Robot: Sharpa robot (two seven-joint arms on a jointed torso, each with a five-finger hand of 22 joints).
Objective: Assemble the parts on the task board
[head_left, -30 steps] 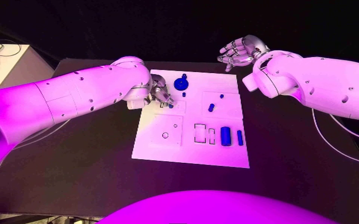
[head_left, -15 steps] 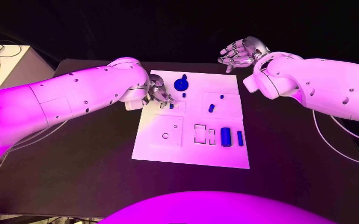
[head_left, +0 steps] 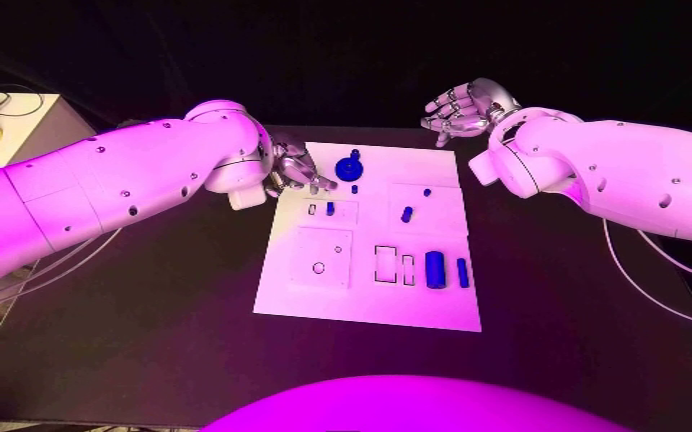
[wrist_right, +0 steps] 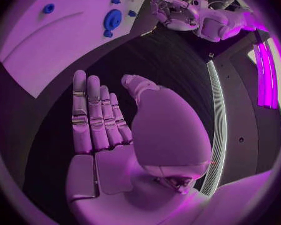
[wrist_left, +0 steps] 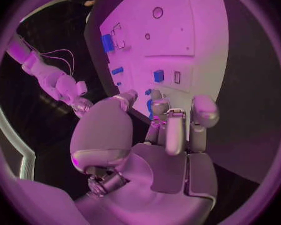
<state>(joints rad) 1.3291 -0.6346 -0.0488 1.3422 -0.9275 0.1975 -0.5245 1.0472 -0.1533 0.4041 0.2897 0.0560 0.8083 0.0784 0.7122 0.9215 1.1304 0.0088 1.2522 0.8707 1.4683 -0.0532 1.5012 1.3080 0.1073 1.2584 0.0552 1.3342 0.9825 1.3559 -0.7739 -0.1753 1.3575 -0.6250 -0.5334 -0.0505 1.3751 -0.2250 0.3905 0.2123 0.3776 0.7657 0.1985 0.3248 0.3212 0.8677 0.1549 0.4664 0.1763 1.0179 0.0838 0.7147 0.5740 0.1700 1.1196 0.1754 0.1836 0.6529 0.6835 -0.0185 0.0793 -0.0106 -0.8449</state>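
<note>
Silver left hand (head_left: 296,172): you've lifted it off the task board (head_left: 368,297)'s far-left slots, fingers curled, empty.
Right hand (head_left: 462,109): holding nothing, fingers loosely spread, parked far right.

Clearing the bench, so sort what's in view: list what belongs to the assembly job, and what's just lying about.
For the job: task board; round blue part; small blue pieces; two blue bars; left hand; right hand.
Lying about: pale box beside the table.

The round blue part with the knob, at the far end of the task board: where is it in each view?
Head view: round blue part, far end of the task board, beside the left hand.
Left wrist view: I cannot pick it out.
Right wrist view, on the board.
Shared landmark: the left hand.
</note>
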